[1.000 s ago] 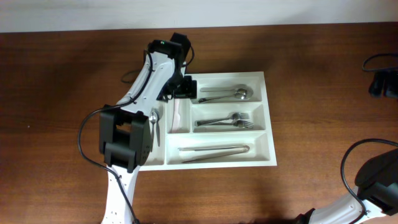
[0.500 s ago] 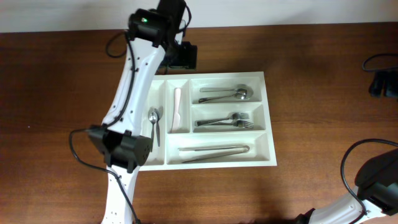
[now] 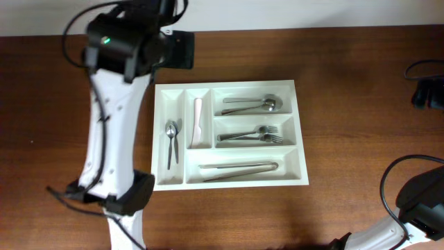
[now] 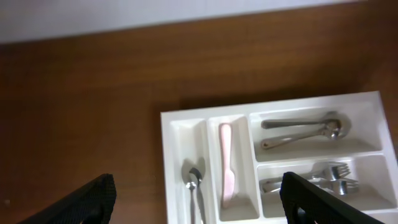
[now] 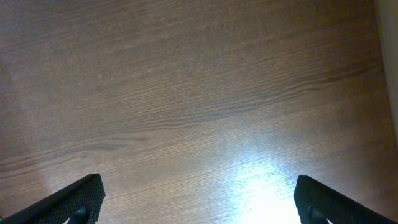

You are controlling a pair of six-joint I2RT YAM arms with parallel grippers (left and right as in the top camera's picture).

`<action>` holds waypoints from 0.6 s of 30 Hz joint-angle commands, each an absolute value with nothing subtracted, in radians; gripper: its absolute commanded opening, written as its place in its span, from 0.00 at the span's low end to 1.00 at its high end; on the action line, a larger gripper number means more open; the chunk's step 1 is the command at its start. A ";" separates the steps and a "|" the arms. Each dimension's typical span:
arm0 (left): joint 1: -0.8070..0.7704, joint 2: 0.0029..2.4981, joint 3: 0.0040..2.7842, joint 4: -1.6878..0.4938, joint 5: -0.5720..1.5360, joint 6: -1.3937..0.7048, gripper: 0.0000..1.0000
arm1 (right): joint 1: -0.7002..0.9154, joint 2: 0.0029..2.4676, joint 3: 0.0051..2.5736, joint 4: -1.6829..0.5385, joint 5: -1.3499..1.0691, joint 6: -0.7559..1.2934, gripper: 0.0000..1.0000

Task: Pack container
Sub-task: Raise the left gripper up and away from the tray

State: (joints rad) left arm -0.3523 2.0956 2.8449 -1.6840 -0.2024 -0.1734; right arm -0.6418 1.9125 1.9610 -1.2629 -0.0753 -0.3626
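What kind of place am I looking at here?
Likely a robotics lab or test bench, not a real kitchen: a wooden table, a robot arm over it, and a white container of cutlery.

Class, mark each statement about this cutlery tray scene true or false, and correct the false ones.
1. The forks lie in the middle wide compartment of the tray. True.
2. The pink knife lies in the bottom wide compartment. False: it lies in a narrow compartment, next to the one holding the small spoons.
3. The left end effector holds a spoon. False: it is open and empty.
4. The right end effector is open above the wooden table. True.
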 commanded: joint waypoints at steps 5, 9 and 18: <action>-0.327 1.929 2.696 -1.688 -0.234 -0.103 0.99 | -0.648 1.911 1.961 -1.263 -0.074 -0.355 0.99; -0.273 1.763 2.450 -1.688 -0.233 -0.126 0.99 | -0.648 1.911 1.961 -1.263 -0.074 -0.355 0.99; -0.150 1.406 1.999 -1.686 -0.233 -0.266 0.99 | -0.648 1.911 1.961 -1.263 -0.074 -0.355 0.99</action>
State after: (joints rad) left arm -0.1734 1.4971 2.0708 -1.6875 -0.2211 -0.2066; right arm -0.6418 1.9125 1.9610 -1.2629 -0.0753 -0.3626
